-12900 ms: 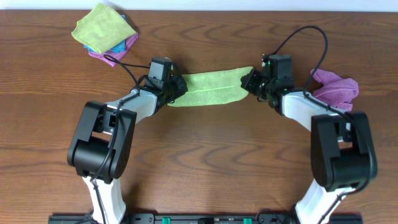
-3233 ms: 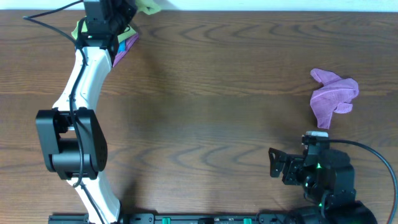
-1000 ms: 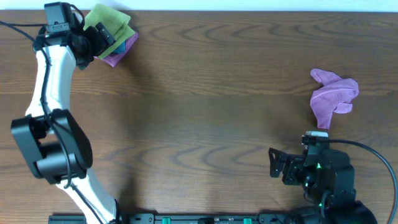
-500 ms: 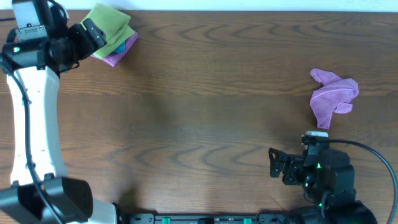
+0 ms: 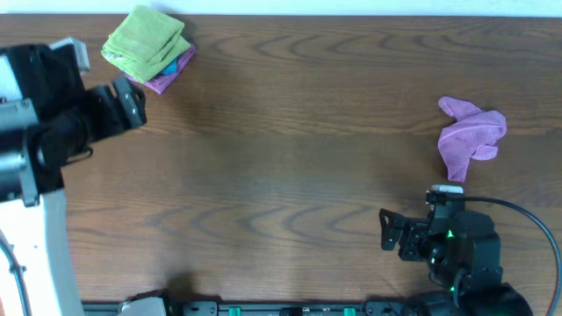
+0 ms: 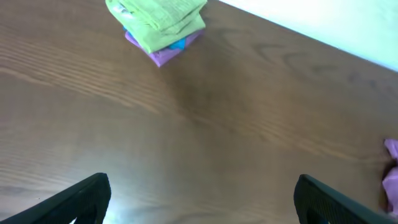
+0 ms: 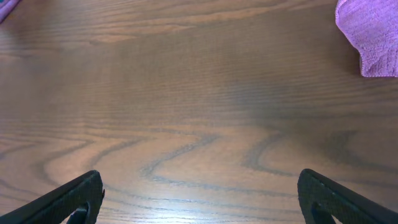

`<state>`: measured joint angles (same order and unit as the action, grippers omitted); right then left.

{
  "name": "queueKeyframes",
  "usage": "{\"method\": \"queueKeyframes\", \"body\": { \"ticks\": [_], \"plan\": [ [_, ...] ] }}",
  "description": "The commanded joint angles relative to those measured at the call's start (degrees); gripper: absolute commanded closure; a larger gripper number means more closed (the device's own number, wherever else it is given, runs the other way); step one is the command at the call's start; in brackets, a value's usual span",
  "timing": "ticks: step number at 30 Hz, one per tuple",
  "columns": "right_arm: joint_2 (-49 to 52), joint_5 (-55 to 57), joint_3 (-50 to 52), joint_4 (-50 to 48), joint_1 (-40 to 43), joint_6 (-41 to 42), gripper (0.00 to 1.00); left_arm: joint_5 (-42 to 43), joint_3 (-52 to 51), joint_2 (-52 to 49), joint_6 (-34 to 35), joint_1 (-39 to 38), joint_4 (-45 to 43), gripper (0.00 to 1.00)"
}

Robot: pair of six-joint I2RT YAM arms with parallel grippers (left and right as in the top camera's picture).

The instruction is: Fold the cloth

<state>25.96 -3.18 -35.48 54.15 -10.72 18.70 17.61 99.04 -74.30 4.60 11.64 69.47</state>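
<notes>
My left tool [image 5: 130,104] and right tool [image 5: 385,230] both gape empty, the green cloth [image 5: 145,39] sits folded atop the stack [image 5: 167,75] in the far left corner of the surface [image 5: 290,175], so I judge the crumpled purple cloth [image 5: 471,136] near the right edge comes next, calling for a reach to spread it flat.

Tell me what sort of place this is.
Likely a robot lab workbench: a left arm and right arm at a wood-grain table, with a stack of folded cloths and a crumpled purple cloth.
</notes>
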Motion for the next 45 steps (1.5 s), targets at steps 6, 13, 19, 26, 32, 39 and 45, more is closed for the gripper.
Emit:
{"method": "queueKeyframes", "body": {
  "ticks": [6,13,19,26,32,39,45],
  "plan": [
    [-0.3,-0.1,0.3,-0.1,0.3,0.6,0.01,-4.1,1.2,9.6,-3.4,0.3,7.1,0.05],
    [-0.3,-0.1,0.3,-0.1,0.3,0.6,0.01,-4.5,-0.5,17.9,-4.1,0.3,10.3,0.05],
    [-0.3,0.0,0.3,-0.1,0.3,0.6,0.01,-4.0,-8.9,27.5,-5.7,0.3,7.5,0.05],
    [-0.3,-0.1,0.3,-0.1,0.3,0.6,0.01,-1.4,-21.0,36.6,-5.9,0.3,0.6,0.05],
    [-0.3,-0.1,0.3,-0.1,0.3,0.6,0.01,-1.5,-30.9,42.9,-10.4,0.3,-5.5,0.05],
    [-0.3,-0.1,0.3,-0.1,0.3,0.6,0.01,-1.5,-39.7,48.6,-15.4,0.3,-9.2,0.05],
    [-0.3,-0.1,0.3,-0.1,0.3,0.6,0.01,-1.5,-48.7,54.9,-15.4,0.3,-14.5,0.05]
  ]
}}
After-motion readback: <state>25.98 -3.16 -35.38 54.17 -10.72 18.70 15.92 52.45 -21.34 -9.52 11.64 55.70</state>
